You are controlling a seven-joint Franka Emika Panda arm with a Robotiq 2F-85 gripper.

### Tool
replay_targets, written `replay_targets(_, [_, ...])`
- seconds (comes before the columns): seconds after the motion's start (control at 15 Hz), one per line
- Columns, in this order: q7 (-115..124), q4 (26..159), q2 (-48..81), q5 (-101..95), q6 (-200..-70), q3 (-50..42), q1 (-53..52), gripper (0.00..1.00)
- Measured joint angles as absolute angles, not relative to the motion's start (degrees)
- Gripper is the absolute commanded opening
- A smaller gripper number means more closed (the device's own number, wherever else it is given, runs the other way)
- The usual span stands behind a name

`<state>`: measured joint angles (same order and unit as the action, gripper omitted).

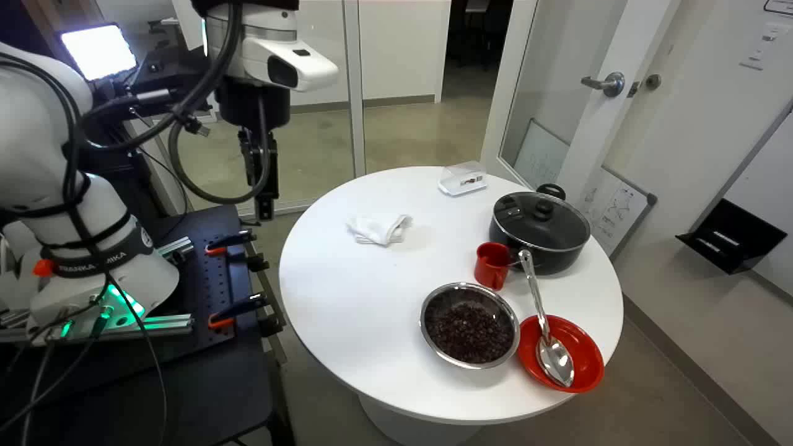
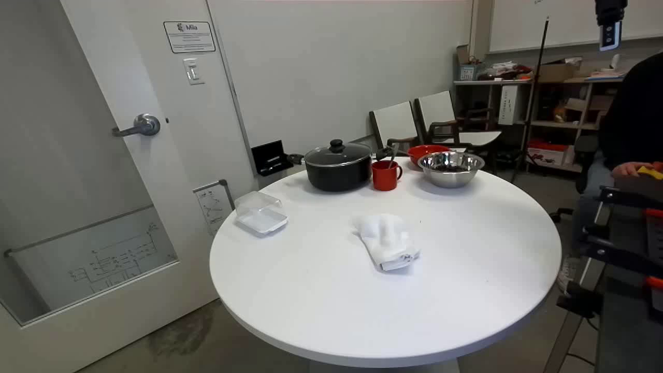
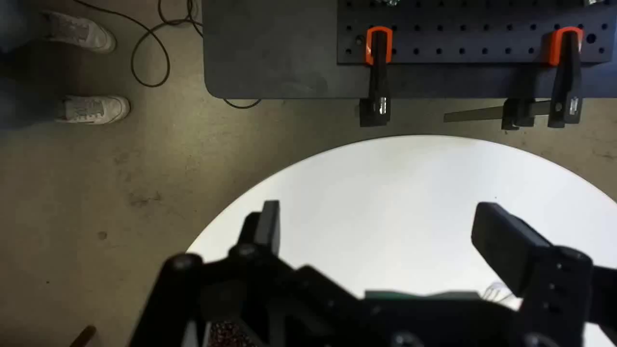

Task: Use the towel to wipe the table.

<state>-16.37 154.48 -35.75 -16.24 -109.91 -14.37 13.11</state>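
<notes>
A folded white towel [image 1: 376,229] lies on the round white table [image 1: 347,297]. In an exterior view the towel [image 2: 386,241] shows crumpled at one end and rolled at the other. In the wrist view only a small edge of the towel [image 3: 497,291] shows beside the right finger; the rest is hidden behind the gripper. My gripper [image 3: 377,226] is open with nothing between its fingers. In an exterior view the gripper [image 1: 265,204] hangs pointing down, high up and off the table's robot-side edge, apart from the towel. Its tip [image 2: 610,36] also shows in an exterior view.
On the table stand a black lidded pot [image 1: 540,229], a red mug [image 1: 492,265], a steel bowl of dark beans [image 1: 469,325], a red bowl [image 1: 582,344] with a metal spoon [image 1: 556,359], and a clear plastic box [image 1: 463,179]. Clamps [image 3: 379,77] stick out from the robot's bench.
</notes>
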Motion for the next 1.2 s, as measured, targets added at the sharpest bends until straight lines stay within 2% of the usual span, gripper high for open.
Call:
replay_targets(0.87, [-16.4, 154.5, -35.8, -15.0, -110.3, -14.5, 12.9, 1.00])
replay_targets(1.2, [-16.2, 154.4, -36.6, -0.3, -116.4, -11.9, 4.0, 1.00])
